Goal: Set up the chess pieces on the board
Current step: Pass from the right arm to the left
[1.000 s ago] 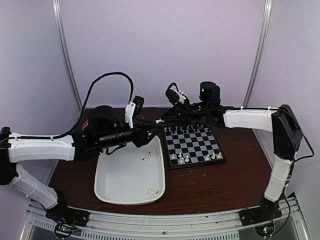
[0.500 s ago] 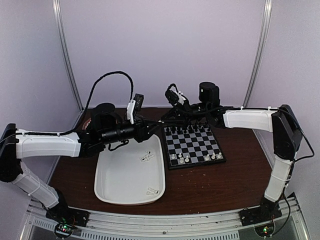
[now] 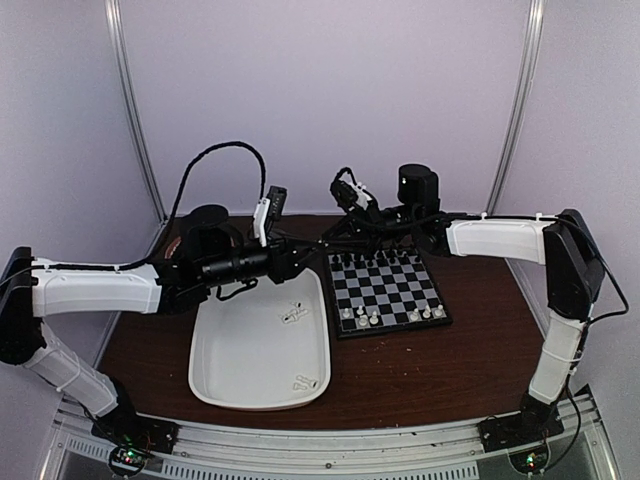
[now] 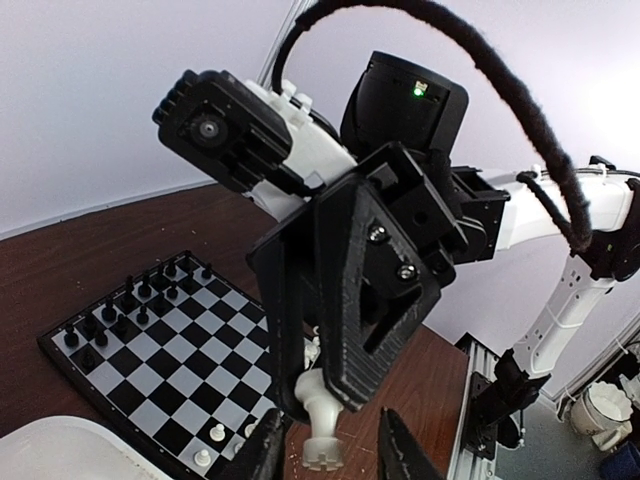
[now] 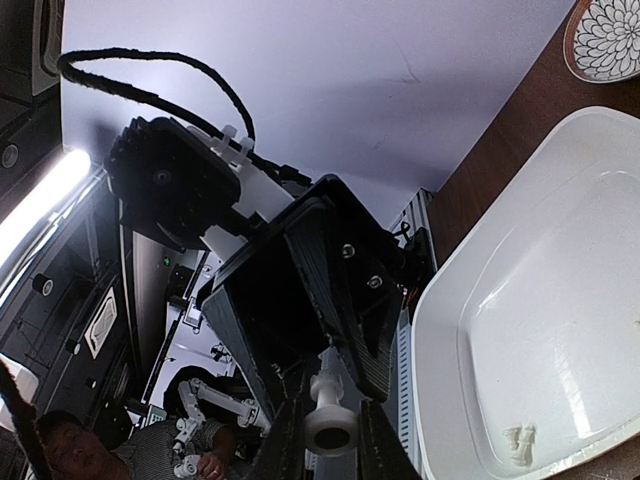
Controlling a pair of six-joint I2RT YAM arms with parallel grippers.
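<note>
so the two arms meet nose to nose in mid-air, just off the far left corner of the board (image 3: 388, 292) and above the far end of the white tray (image 3: 250, 355). The right gripper (image 5: 330, 440) is clamped on a white chess piece (image 4: 322, 448), and the piece's notched top sticks out toward the other arm. The left gripper (image 4: 330, 418) has its fingers (image 4: 268, 455) either side of that top, but there's a gap on both sides, so they're parted and not pinching it. From the top camera you can't see the piece at all, the grippers hide it. On the board the black men (image 3: 375, 259) sit along the far side. A few white men (image 3: 360, 318) stand at the near edge, some toward the left and a couple toward the right. More of them lie loose in the tray. There's a patterned dish (image 5: 610, 35) past the tray on the brown table (image 3: 430, 370)
</note>
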